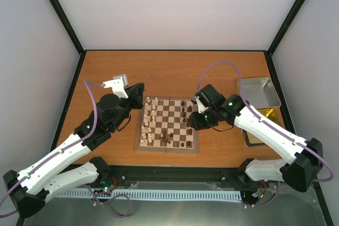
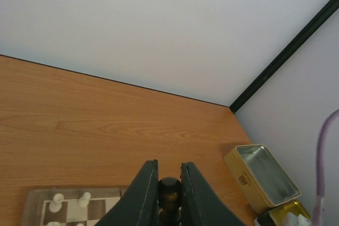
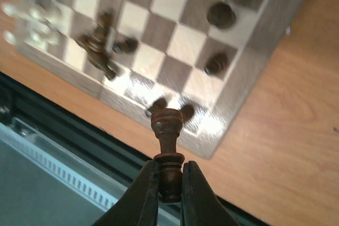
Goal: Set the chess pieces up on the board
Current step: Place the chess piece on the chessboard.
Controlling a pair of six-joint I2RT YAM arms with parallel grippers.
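Observation:
The board (image 1: 172,110) lies mid-table, with cream chessmen (image 1: 150,120) along its left side and dark brown chess pieces (image 1: 189,130) on its right side. Several dark pieces (image 1: 167,137) are clustered near the front edge, and some lie tipped over (image 3: 98,46). My left gripper (image 1: 139,95) hovers at the board's far left corner. In the left wrist view the left gripper (image 2: 169,183) is shut on a round-headed dark piece (image 2: 170,190). My right gripper (image 1: 192,119) is over the board's right edge. In the right wrist view the right gripper (image 3: 169,175) is shut on the upper part of a dark piece (image 3: 166,130).
An open metal tray (image 1: 258,92) stands at the right, with a yellow tin (image 1: 263,125) in front of it. The tray (image 2: 265,175) also shows in the left wrist view. A black rail (image 1: 175,173) runs along the table's near edge.

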